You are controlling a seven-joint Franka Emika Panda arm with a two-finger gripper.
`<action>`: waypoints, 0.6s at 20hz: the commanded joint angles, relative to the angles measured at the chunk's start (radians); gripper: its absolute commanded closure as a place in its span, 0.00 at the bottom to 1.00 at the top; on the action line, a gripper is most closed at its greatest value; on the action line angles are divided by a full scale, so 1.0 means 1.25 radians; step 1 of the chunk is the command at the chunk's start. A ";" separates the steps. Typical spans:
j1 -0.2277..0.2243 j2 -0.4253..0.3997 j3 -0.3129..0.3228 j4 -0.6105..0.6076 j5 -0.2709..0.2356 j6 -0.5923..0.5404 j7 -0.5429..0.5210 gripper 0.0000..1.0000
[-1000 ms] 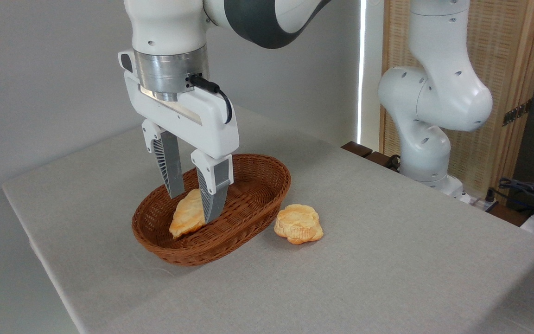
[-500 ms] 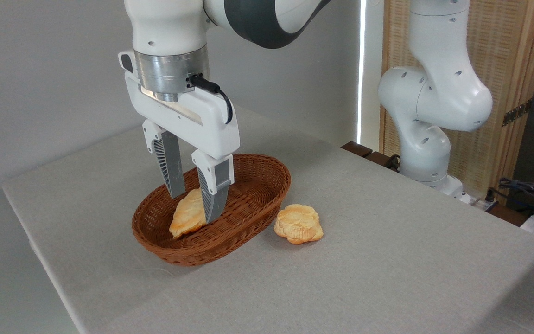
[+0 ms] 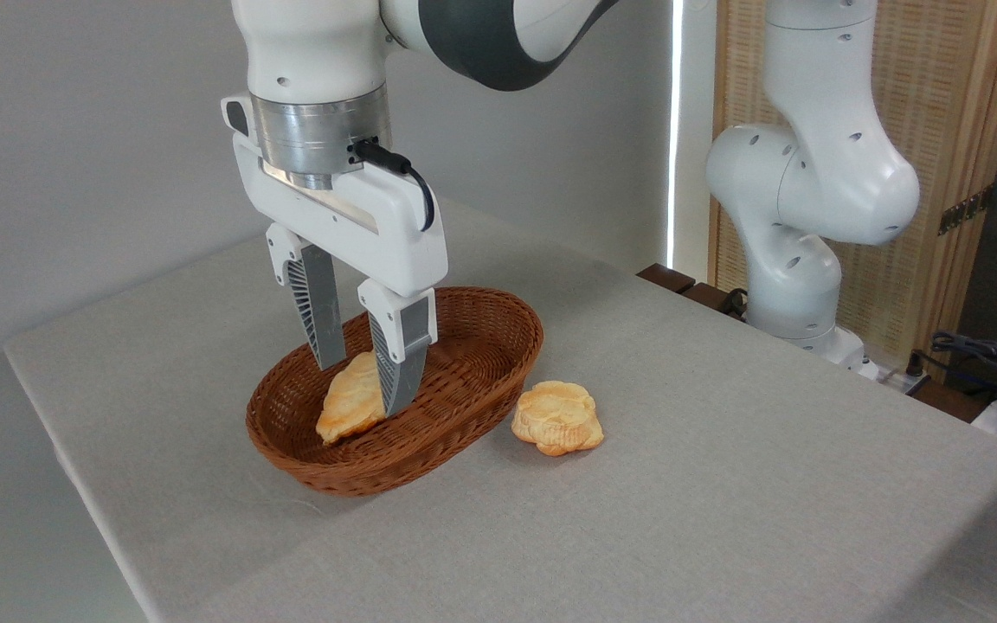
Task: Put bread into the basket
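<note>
Bread piece in the basket, gripper fingers open over the basket, second piece on the table.

Elongated, braided golden-orange bread piece [image 3: 350,401] lies inside the oval reddish-brown woven wicker basket [image 3: 464,381], in its left half, tilted with one end low toward the near wall. White two-finger gripper [image 3: 363,381] of the white robot arm [image 3: 810,199] hangs straight down over the basket with its grey ribbed fingers [image 3: 319,305] parted; the near finger overlaps the bread in view, and whether it touches cannot be told. Round, lumpy, flower-shaped golden-orange bread piece [image 3: 557,418] sits on the grey cloth-covered table [image 3: 723,484] just beside the basket's right end, outside it. Behind the table stand a pale wall [image 3: 74,130] and a woven wooden screen [image 3: 957,112].
</note>
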 commanded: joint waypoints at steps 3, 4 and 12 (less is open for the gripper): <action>0.004 -0.002 -0.001 0.008 0.005 -0.014 0.006 0.00; 0.004 -0.002 -0.001 0.008 0.006 -0.014 0.007 0.00; 0.004 -0.002 -0.001 0.008 0.005 -0.014 0.009 0.00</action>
